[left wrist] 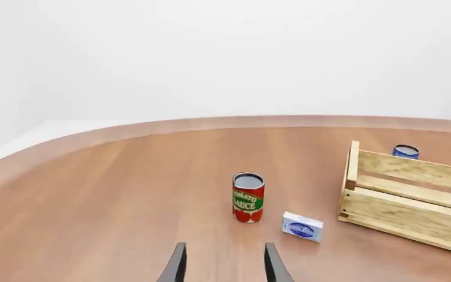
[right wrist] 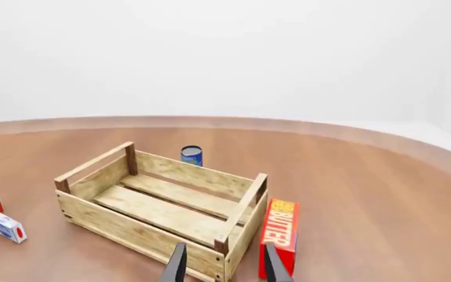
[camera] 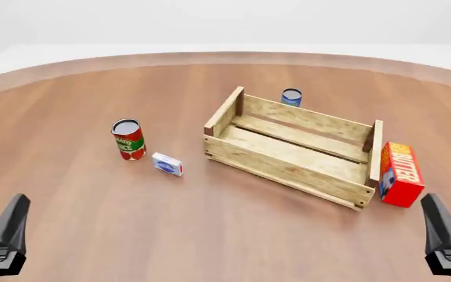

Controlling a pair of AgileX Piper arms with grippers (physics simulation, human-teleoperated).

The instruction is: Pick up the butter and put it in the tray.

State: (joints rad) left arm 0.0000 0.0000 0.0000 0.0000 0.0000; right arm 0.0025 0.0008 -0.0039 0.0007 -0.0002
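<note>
Tray (camera: pixel 288 155): open crate of pale rough wooden slats, taller end boards, lying diagonally mid-table. Butter (camera: pixel 400 174): glossy red-orange carton, white lettering, on the table just beside the tray's right end board, outside it. Smooth brown table (camera: pixel 209 235) curves away at its far edge; broad bare wood on the near side. Left gripper (left wrist: pixel 224 267) and right gripper (right wrist: pixel 224 264): fingers spread, grasping nothing. The left wrist view lacks the butter; the right wrist view shows it.

Red-orange butter (camera: pixel 400 174), pale wooden tray (camera: pixel 288 158)
</note>
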